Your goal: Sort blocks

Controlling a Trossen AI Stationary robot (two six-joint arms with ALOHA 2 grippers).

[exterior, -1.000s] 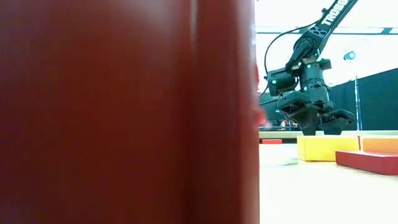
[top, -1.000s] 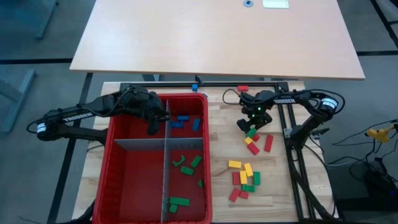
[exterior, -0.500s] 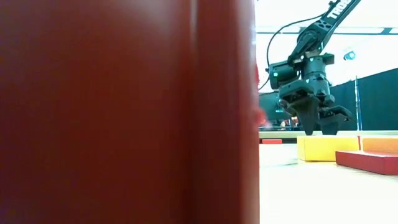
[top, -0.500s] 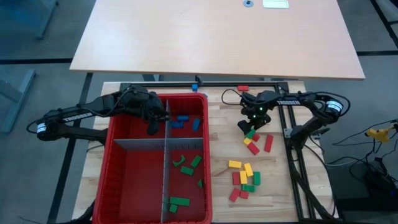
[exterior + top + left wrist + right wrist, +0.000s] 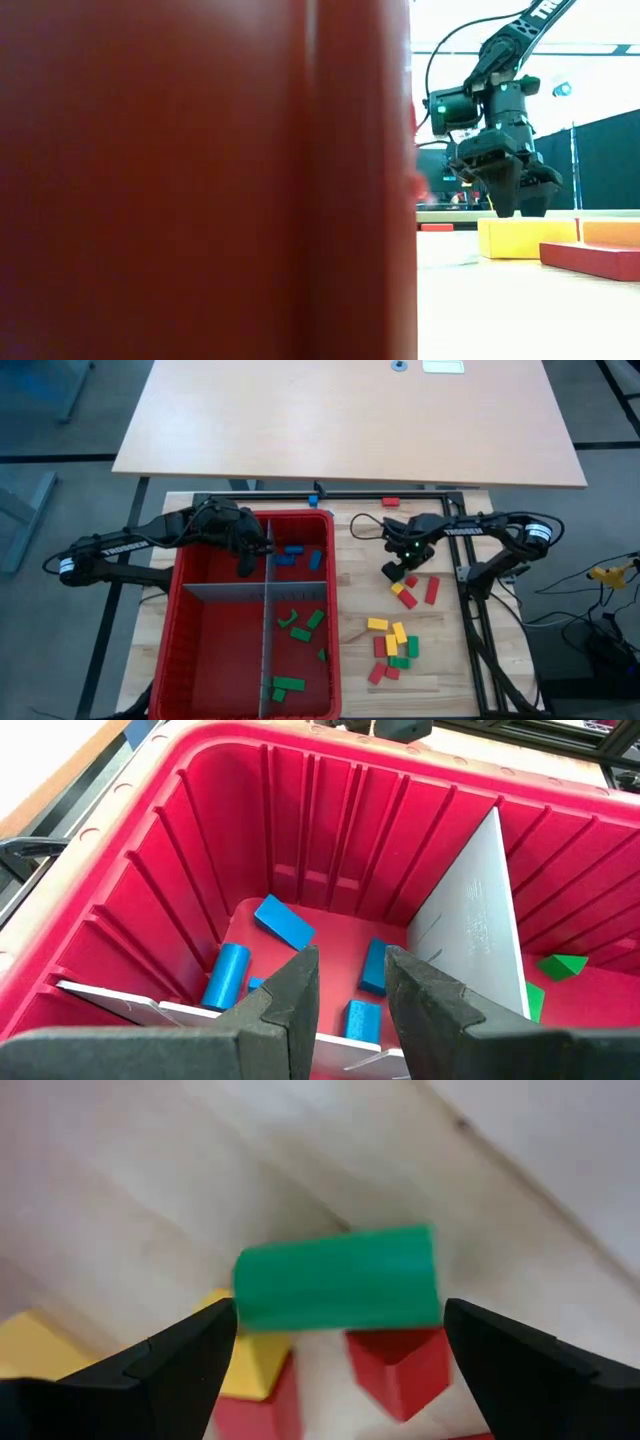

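On the pale wooden slatted tabletop [image 5: 355, 600], right of the big red plastic divided bin [image 5: 190, 660], the right gripper [image 5: 335, 1342] hangs spread wide and empty around a small green rectangular block [image 5: 336, 1277] atop yellow and red ones. The left gripper [image 5: 345, 982], slightly parted and empty, hovers over the bin's blue-block compartment. A larger tan table [image 5: 350, 420] stands beyond the bin.

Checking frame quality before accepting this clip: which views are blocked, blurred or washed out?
Low view: the red bin fills over half the frame, out of focus, and the background is overexposed. Right wrist view: the green block and table are soft. High view and left wrist view: evenly lit, sharp.
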